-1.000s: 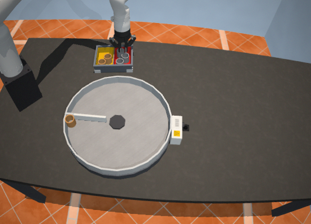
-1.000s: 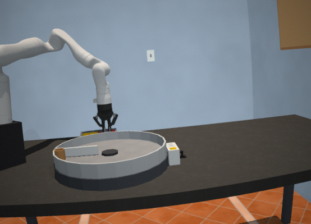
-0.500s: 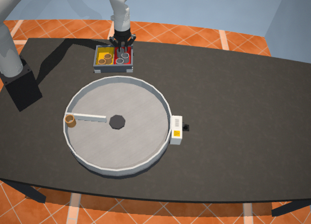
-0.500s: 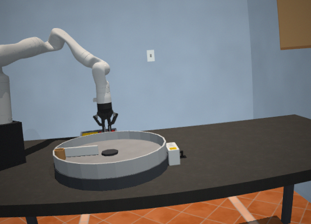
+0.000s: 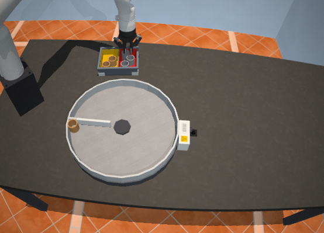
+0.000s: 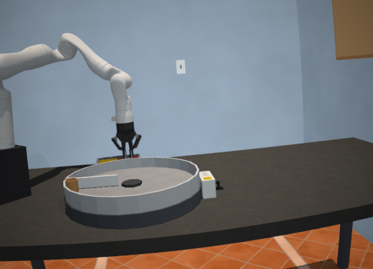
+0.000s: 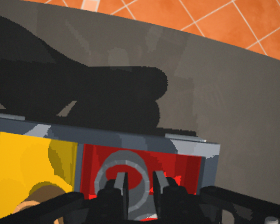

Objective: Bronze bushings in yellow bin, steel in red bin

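A bronze bushing (image 5: 75, 129) (image 6: 73, 185) stands on the turntable (image 5: 140, 104) (image 6: 161, 175) at its left edge, beside the white bar. Two bronze bushings (image 5: 112, 63) are in the yellow bin (image 5: 106, 54) (image 7: 26, 155); one shows partly in the wrist view. Three steel bushings (image 5: 125, 56) are in the red bin (image 5: 134, 53) (image 7: 178, 159). My gripper (image 5: 128, 51) (image 6: 129, 156) (image 7: 140, 185) is slightly open at the red bin, with a gap between its fingers. In the wrist view, one finger overlaps the rear steel bushing's opening and the other is right of its rim. Fingertip depth is unclear.
The bins share a grey tray (image 5: 117, 70) behind the turntable. A white bar (image 5: 93, 122) (image 6: 97, 181) reaches inward from the turntable's raised rim. A white box (image 5: 183, 145) (image 6: 209, 190) stands at its right side. The robot's black base (image 5: 24, 96) is at the left.
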You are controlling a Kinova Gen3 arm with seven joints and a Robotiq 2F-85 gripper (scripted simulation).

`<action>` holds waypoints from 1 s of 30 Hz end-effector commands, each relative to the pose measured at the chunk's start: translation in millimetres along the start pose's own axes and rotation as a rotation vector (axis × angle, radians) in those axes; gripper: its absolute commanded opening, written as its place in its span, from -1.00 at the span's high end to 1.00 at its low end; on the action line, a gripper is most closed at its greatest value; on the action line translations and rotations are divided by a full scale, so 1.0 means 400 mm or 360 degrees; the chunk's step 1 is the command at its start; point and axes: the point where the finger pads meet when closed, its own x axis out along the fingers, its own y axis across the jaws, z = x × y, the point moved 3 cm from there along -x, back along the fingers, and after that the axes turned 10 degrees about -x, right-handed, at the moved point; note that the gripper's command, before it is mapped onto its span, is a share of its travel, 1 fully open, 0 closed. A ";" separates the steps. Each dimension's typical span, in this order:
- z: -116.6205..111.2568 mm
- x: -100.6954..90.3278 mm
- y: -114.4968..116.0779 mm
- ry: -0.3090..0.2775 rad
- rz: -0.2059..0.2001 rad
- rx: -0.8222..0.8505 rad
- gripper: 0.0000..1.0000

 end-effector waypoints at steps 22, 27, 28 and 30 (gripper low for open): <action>-0.002 -0.021 0.003 0.0002 0.0005 0.0000 0.61; -0.002 -0.021 0.003 0.0002 0.0005 0.0000 0.61; -0.001 -0.022 0.002 0.0002 0.0004 0.0000 0.61; -0.001 -0.023 0.002 0.0002 0.0004 0.0000 0.61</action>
